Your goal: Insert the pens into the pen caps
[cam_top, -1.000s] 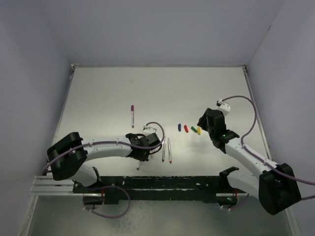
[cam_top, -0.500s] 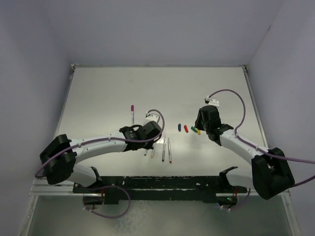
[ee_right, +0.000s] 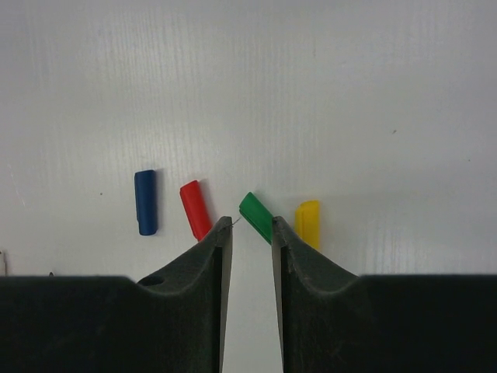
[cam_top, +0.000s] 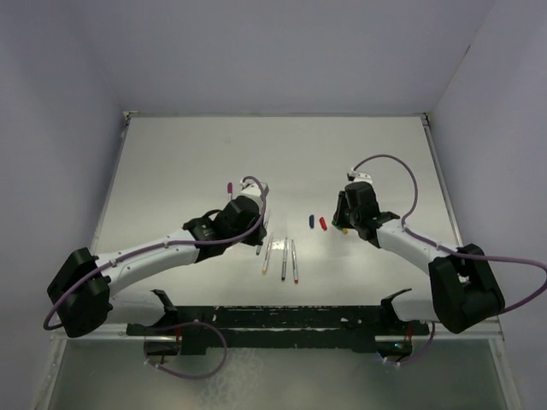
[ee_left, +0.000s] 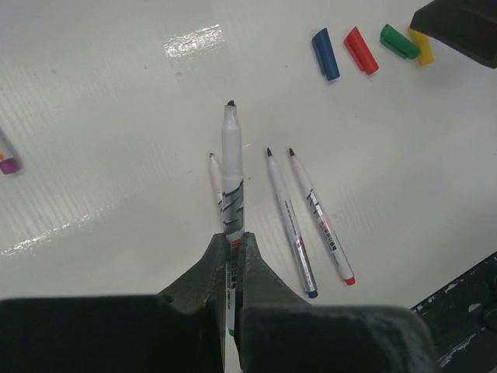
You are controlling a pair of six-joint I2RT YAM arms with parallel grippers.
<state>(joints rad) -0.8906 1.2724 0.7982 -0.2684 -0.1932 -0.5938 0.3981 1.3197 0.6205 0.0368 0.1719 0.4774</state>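
My left gripper (ee_left: 233,237) is shut on a silvery pen (ee_left: 231,167) with a green rear end, held above the table with its dark tip pointing away; it also shows in the top view (cam_top: 255,232). Three more pens lie below: one (ee_left: 213,175) partly hidden, a blue-ended one (ee_left: 289,221) and a red-ended one (ee_left: 320,217). Blue (ee_right: 145,201), red (ee_right: 196,209), green (ee_right: 257,215) and yellow (ee_right: 308,223) caps lie in a row. My right gripper (ee_right: 251,225) is open, low over the table, with the green cap's near end between its fingertips.
A pen with a purple end (cam_top: 229,185) lies far left of my left gripper, partly hidden by the arm. The white table's raised walls (cam_top: 128,115) border the back and sides. The black arm base rail (cam_top: 282,320) runs along the near edge.
My left gripper has carried the pen from the near edge farther up the table and to the right. My right gripper has moved down and slightly left onto the row of caps.
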